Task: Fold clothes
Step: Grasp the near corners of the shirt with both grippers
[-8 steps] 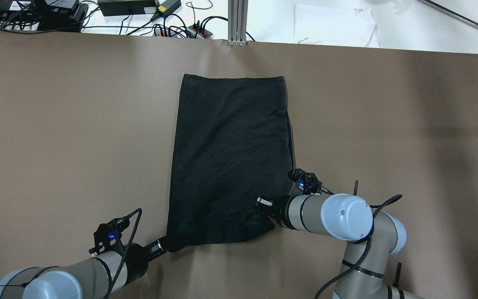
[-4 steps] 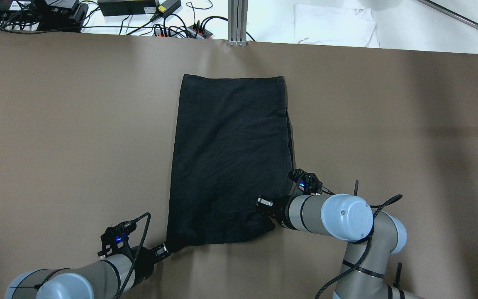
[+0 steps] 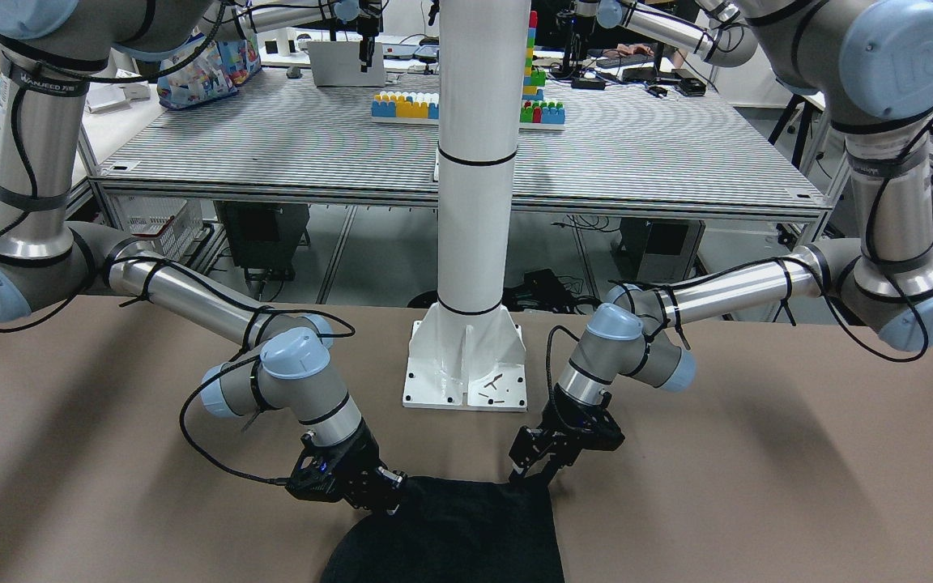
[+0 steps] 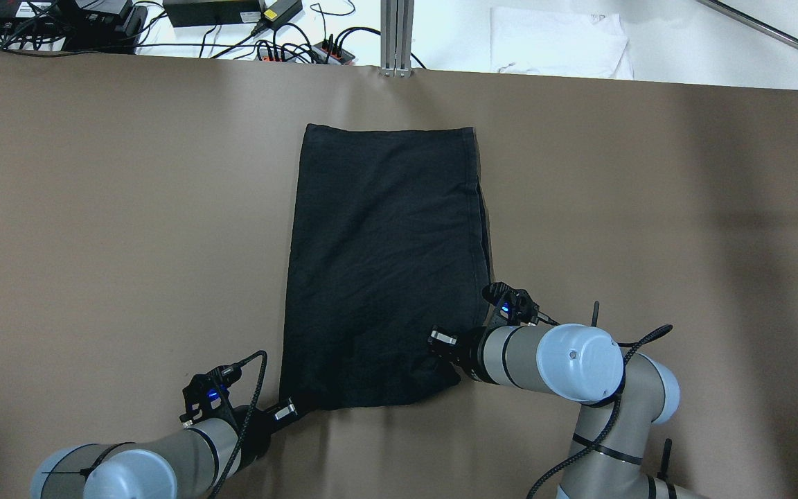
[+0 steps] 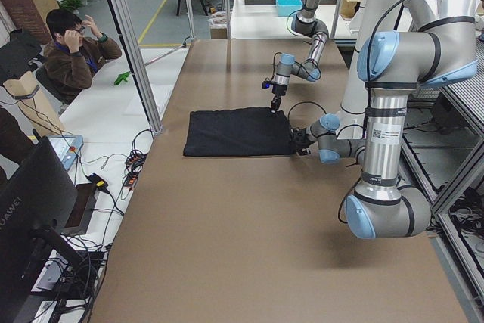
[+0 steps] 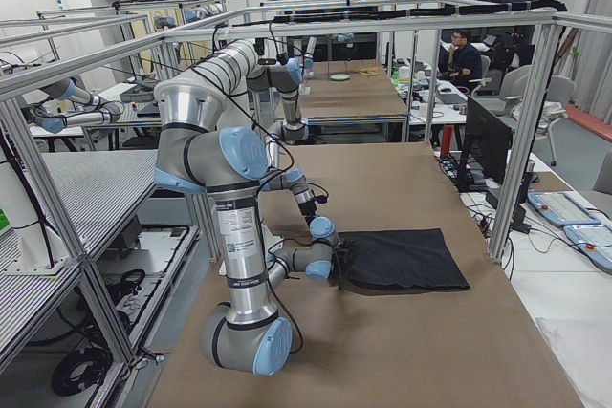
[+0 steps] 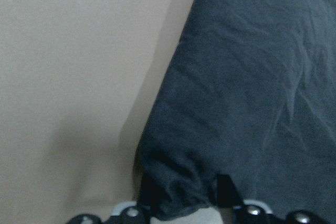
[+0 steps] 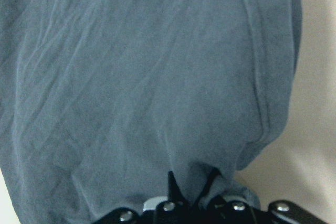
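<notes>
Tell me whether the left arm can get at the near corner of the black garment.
Probably yes: the left claw sits at a corner of the black soft knit garment, cloth between its fingers, with nothing in the way.

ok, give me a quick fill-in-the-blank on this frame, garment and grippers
The garment is ___ in colour.
The left gripper and right gripper each sit at a robot-side ___ of it.
The table surface under it is ___.
Missing words: black; corner; brown.
</notes>
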{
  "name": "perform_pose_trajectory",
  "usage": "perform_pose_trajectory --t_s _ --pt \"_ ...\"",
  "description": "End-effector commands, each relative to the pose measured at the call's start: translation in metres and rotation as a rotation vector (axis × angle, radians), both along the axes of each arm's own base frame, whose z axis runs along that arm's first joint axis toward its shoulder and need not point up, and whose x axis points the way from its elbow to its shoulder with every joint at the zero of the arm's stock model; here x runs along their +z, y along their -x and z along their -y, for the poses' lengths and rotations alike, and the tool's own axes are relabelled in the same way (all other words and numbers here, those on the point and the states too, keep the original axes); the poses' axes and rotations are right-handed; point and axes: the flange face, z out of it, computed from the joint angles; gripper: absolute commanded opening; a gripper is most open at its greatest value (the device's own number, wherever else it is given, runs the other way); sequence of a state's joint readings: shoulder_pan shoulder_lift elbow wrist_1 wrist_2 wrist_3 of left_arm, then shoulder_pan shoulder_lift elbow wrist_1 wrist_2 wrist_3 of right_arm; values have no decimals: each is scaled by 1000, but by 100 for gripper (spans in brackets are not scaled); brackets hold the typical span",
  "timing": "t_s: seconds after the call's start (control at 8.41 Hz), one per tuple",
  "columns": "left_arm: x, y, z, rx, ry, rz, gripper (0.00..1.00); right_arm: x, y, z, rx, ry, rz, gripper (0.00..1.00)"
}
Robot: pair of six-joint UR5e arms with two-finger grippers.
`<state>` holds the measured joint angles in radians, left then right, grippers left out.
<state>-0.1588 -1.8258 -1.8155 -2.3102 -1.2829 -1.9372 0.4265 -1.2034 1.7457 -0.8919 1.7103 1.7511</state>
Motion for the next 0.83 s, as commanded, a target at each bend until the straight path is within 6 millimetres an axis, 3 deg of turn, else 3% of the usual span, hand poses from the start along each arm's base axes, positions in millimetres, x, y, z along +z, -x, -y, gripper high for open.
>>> perform_pose_trajectory --t_s 0.0,0.24,0.36,0.48,0.59,0.71 --pt "-3 2 3 1 -6 -4 0 1 -1 0 0 -3 -1 0" --pt "-8 12 11 18 -35 -1 0 -2 -4 -2 -10 -8 6 0" --pt "-21 27 12 55 -86 -9 0 -10 -14 -7 -14 -15 25 0" --pt "-28 42 8 65 -108 -21 0 -17 -31 -21 -24 -12 48 0" --pt "-39 53 4 69 -117 -47 0 -19 -40 -57 -78 -13 62 0" --pt "-57 62 -9 93 -143 -81 0 -18 -53 -79 -109 -16 70 0"
